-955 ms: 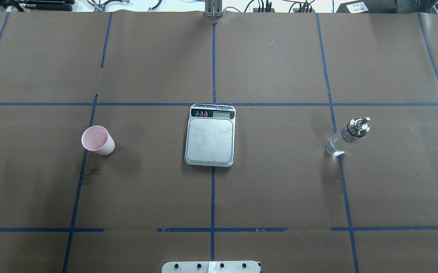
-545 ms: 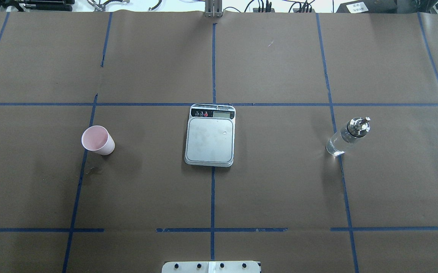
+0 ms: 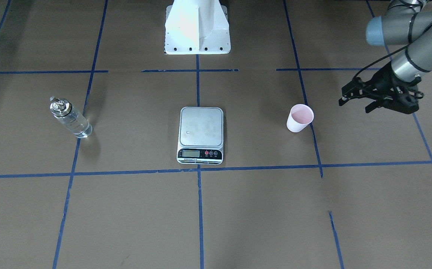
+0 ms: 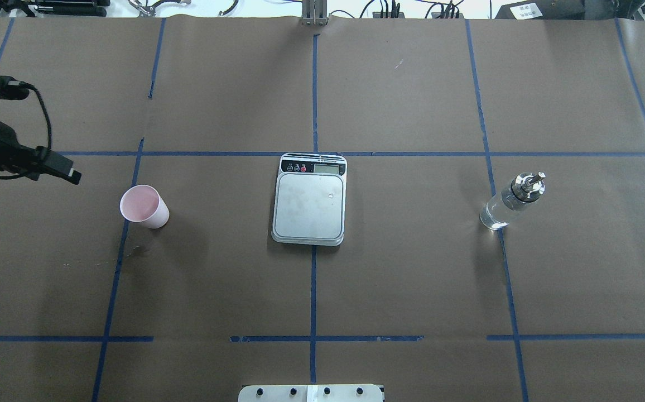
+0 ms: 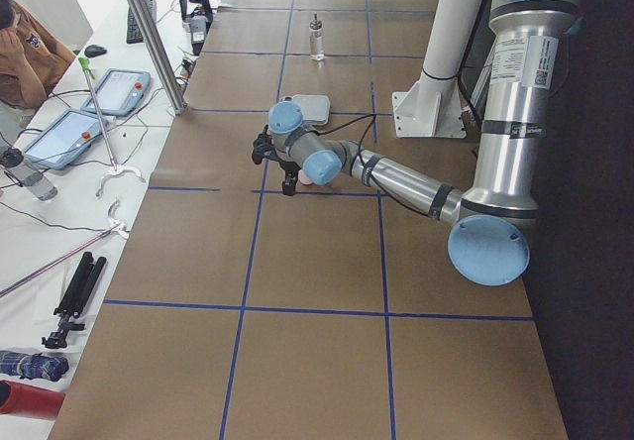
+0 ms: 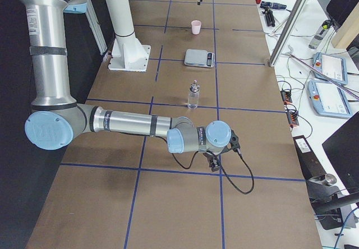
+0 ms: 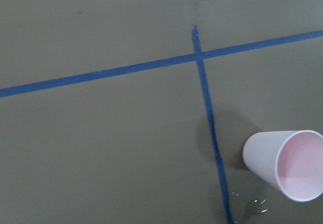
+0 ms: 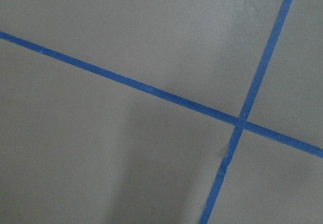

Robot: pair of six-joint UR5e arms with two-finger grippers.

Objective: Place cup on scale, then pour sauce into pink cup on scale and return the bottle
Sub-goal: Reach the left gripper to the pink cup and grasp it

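- left gripper (image 3: 355, 104): hangs above the worktop (image 4: 412, 279) near the cup on its outer side, not touching it. The fingers (image 4: 60, 166) look parted w/ nothing between them. They're small in the front view, so prob. open, not certain.
- pink paper cup (image 4: 144, 206): upright on robot's left, well apart from the scale. Likely staged there for the left arm. Placing step not yet done.
- scale (image 4: 309, 209): centre of worktop, plate bare, LCD strip on the far side from robot.
- bottle (image 4: 509, 204): upright on robot's right, clear sauce (image 3: 76, 125) inside, spout on. Prob. the right arm's job.
- right gripper (image 6: 213, 162): low, well apart from bottle. Its fingers stand open.
- surface: brown paper w/ blue tape (image 4: 313, 290) grid; small wet patch (image 7: 247, 206) just beside cup.
- room: side benches w/ pendants (image 5: 114, 88), cables; a person (image 5: 25, 54) seated.
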